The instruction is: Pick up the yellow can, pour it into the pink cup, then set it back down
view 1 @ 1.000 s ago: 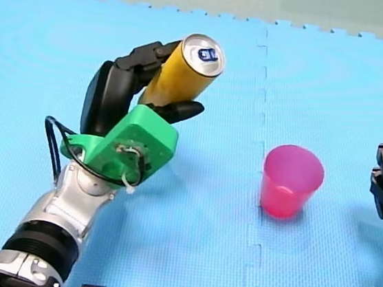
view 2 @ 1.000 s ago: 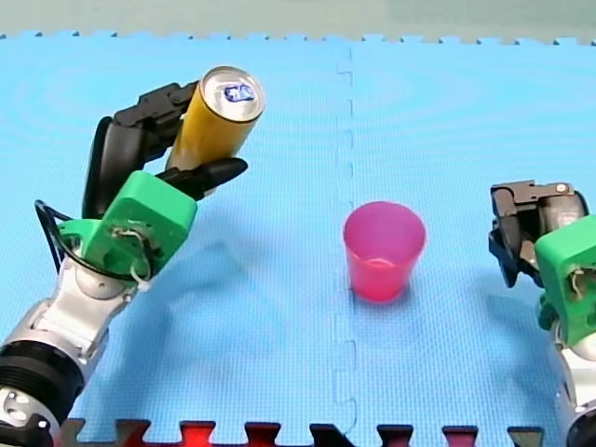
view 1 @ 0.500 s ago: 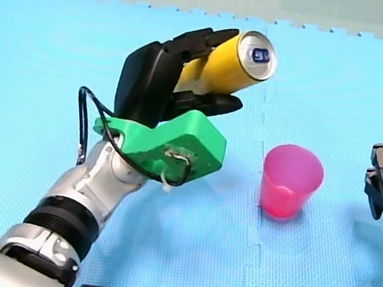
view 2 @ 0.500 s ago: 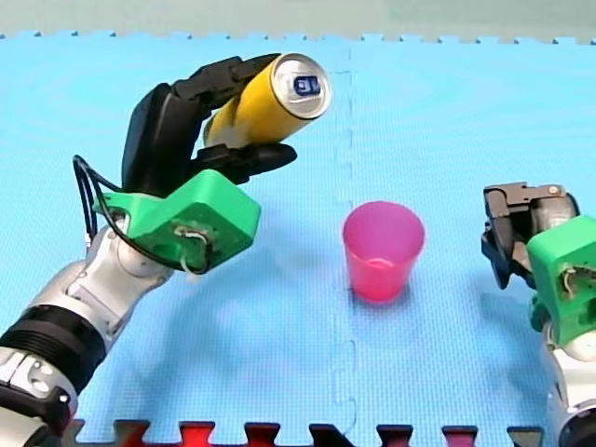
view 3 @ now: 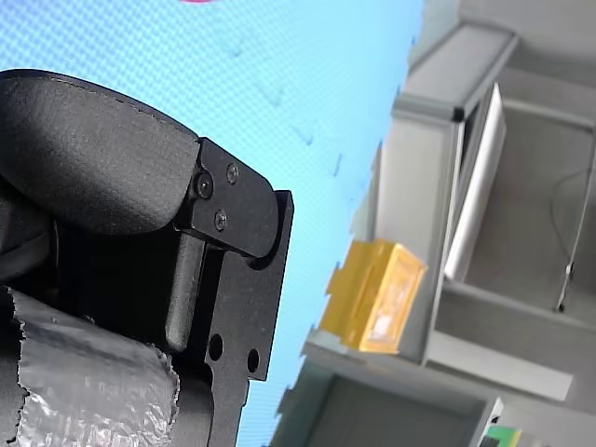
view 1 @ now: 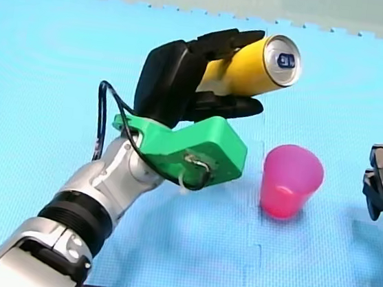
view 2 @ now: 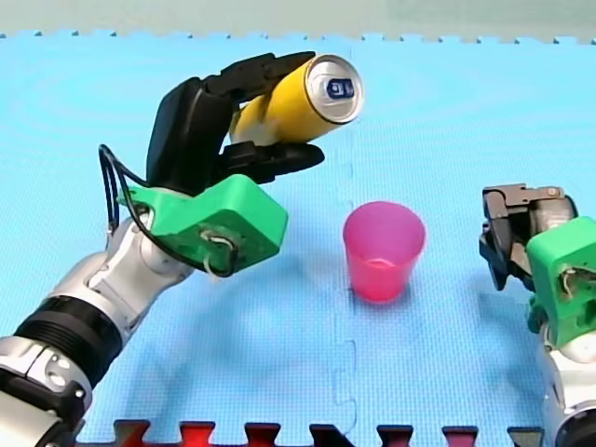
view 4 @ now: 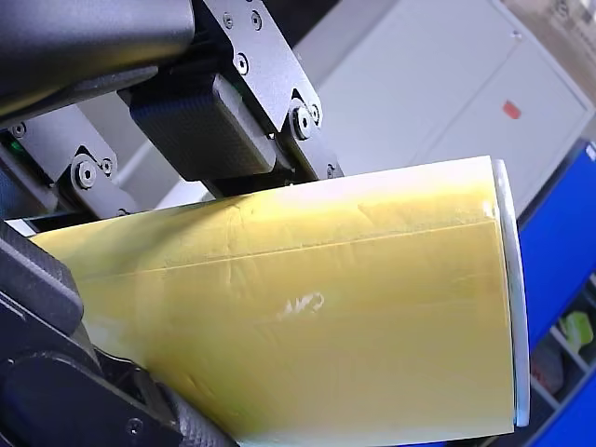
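Grips tilted yellow can (view 2: pixel 289 98) in left hand (view 2: pixel 200 130), upper centre, up-left of pink cup (view 2: pixel 383 251). Has right hand (view 2: pixel 510 237) at right edge; closure indeterminable.

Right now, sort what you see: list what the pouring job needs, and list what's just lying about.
Job: yellow can, tilted in the left hand; pink cup, upright on the mat.
Lying about: right hand, at the mat's right edge; yellow box, beyond the mat's edge.
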